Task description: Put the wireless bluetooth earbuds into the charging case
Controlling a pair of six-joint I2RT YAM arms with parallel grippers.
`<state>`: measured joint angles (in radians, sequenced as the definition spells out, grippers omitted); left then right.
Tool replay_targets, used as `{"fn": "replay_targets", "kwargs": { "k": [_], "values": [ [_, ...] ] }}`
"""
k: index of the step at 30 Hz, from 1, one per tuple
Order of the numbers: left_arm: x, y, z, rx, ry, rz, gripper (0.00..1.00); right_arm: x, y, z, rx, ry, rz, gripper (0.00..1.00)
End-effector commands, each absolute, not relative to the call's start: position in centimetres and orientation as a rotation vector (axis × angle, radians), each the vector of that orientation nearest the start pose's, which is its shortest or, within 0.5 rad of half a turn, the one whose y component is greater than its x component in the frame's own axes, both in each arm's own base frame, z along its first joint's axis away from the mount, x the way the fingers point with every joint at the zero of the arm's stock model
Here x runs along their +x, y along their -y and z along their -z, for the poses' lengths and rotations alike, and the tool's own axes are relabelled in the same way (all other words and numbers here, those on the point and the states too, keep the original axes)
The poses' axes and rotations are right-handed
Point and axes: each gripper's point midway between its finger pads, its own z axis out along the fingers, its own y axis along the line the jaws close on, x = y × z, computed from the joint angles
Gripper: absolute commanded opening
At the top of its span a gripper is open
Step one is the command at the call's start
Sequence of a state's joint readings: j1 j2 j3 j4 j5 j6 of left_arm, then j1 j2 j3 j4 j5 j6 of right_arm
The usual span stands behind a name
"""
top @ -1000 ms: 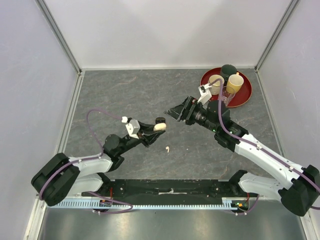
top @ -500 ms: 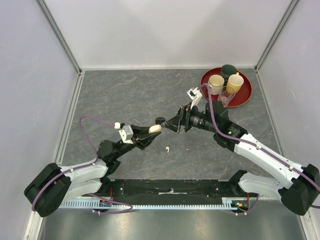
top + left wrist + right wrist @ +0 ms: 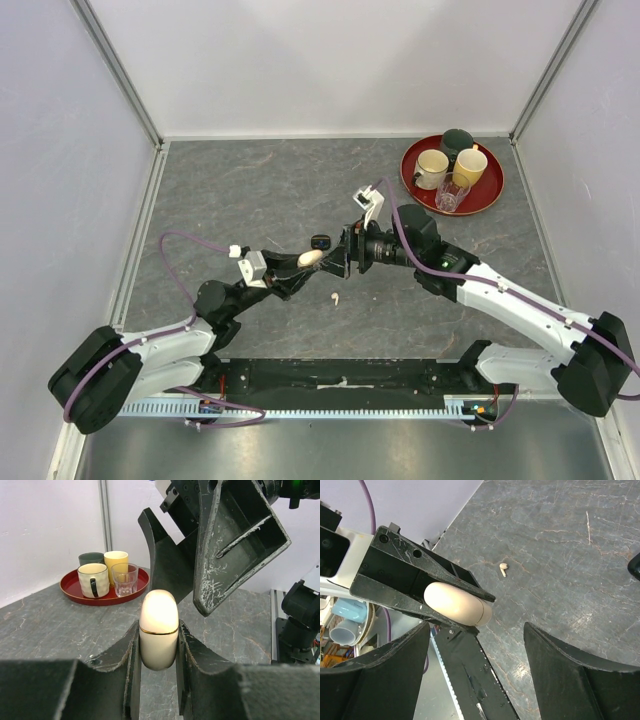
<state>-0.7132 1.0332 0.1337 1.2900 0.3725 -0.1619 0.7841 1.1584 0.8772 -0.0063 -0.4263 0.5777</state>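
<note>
Right end effector (image 3: 342,256), jaws spread, has closed in on the cream charging case (image 3: 159,630) pinched by left end effector (image 3: 305,263).

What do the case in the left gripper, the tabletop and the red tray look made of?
The charging case looks like glossy cream hard plastic: bright highlight, thin gold seam. The tabletop is matte dark grey with pale veins, stone-like; slate or printed laminate, cannot tell. The tray has a shiny red rim: lacquer or plastic.
</note>
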Motion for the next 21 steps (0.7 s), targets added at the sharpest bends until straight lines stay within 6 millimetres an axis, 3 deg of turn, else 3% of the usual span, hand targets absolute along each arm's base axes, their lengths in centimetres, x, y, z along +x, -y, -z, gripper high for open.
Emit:
{"fn": "replay_targets", "kwargs": {
  "k": [1,10,21],
  "values": [
    [16.0,23.9,-33.4,0.612,-0.631,0.961,0.02,20.5,-33.3,-27.3,-0.538,-1.904,-1.284,0.82],
    [14.2,24.0,-34.1,0.667,-0.572,1.005,0.02,22.3,-33.2,-26.8,-0.457,-1.925,-1.211,0.82],
    [13.1,24.1,-34.4,0.704,-0.540,1.025,0.02,22.9,-33.7,-26.6,-0.431,-1.945,-1.209,0.83]
  ]
}}
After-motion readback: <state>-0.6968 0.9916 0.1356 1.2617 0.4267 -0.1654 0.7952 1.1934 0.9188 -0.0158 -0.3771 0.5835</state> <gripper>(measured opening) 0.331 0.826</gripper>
